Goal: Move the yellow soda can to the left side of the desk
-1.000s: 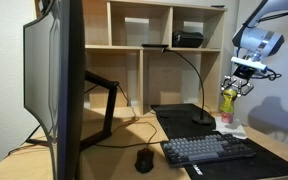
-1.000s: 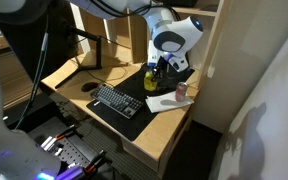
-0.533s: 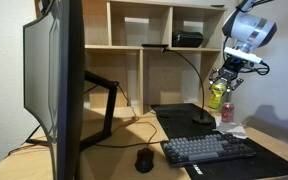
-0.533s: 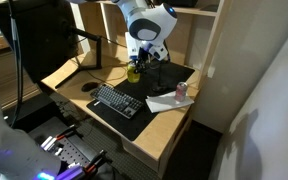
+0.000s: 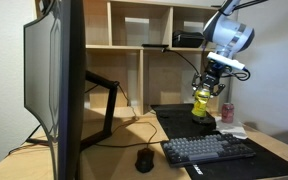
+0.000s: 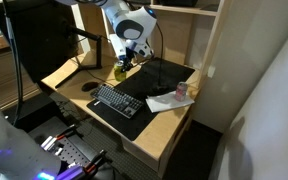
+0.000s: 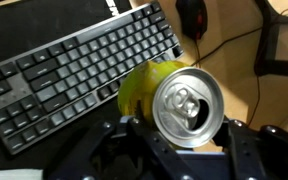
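Note:
My gripper (image 5: 204, 95) is shut on the yellow soda can (image 5: 201, 105) and holds it in the air above the black desk mat (image 5: 179, 122), behind the keyboard (image 5: 206, 150). In an exterior view the can (image 6: 120, 71) hangs under the gripper (image 6: 124, 64) over the tan desk (image 6: 67, 72). In the wrist view the can's metallic top (image 7: 187, 105) fills the middle between the jaws (image 7: 179, 135), with the keyboard (image 7: 79, 70) below it.
A reddish-pink can (image 5: 226, 112) stands on white paper (image 6: 166, 101) at the desk's far end, also seen in an exterior view (image 6: 182, 90). A mouse (image 5: 144, 159), a large monitor (image 5: 54, 85), its arm (image 5: 106, 95) and a cubby shelf (image 5: 154, 50) are near.
The gripper has carried the yellow can away from the pink can and the paper, across the mat toward the monitor side, a little higher than a second ago.

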Available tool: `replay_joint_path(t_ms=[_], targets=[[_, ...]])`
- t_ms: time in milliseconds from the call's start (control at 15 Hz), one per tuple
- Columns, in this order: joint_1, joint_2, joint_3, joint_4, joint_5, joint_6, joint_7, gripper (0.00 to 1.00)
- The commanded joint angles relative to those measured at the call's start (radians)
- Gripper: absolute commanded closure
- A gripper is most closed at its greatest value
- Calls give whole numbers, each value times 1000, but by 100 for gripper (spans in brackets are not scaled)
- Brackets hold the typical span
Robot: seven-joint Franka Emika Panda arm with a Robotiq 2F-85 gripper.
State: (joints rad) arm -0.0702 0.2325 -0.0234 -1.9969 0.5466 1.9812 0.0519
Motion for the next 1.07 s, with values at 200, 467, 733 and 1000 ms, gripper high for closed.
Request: replay_joint_path(t_ms=[200, 467, 733, 1000], targets=[[93, -3, 82, -17, 7, 89, 0, 41], [125, 63, 97, 34, -53, 101, 23, 66], [204, 167, 160, 145, -100, 126, 73, 66], [230, 195, 186, 192, -82, 138, 115, 66]])
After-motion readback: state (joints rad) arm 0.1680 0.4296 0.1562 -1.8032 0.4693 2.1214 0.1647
